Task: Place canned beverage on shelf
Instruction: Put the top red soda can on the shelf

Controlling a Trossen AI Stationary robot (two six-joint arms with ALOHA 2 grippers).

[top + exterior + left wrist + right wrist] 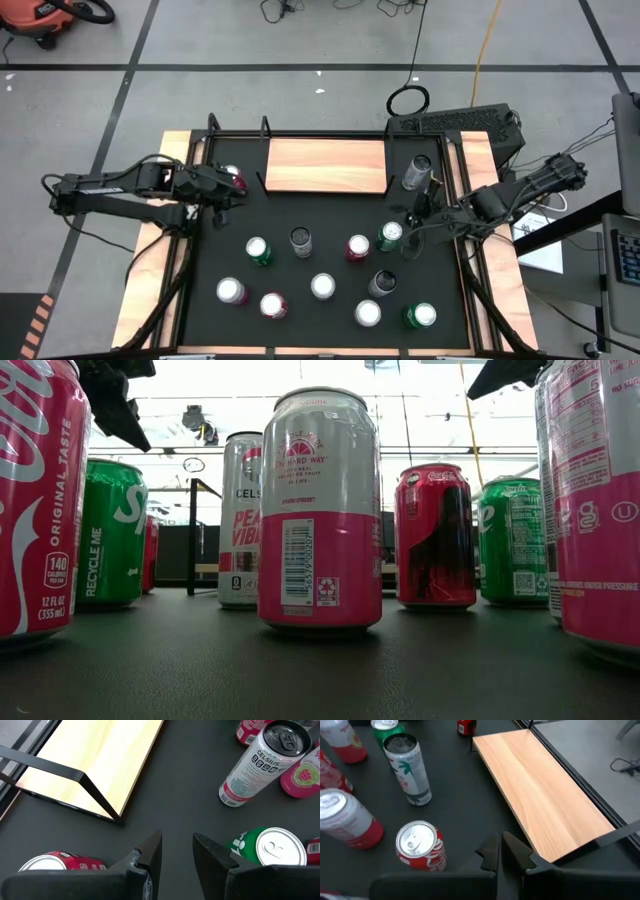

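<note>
- The shelf (326, 165), a flat light-brown wooden board with small black brackets at its ends, lies at the far middle of the black-matted bench (330, 315), its long axis running left to right; no can stands on it.
- The left gripper (228, 192) hovers just off the shelf's left end, jaws parted with nothing between them; a red upright can with a silver top (234, 179) stands right beside it, on the far side of the jaws.
- The right gripper (418, 212) hangs off the shelf's right end, jaws nearly closed and empty; the tall grey-and-silver slim can (417, 171) stands just beyond it on the far side, and a green can (390, 236) just on its near side.
- The left arm looks better placed: its jaws are already parted, its red can sits level with the shelf's left end, so the carry runs right along the board.
- The other upright cans (322, 286) stand nearer, well apart from the shelf.
</note>
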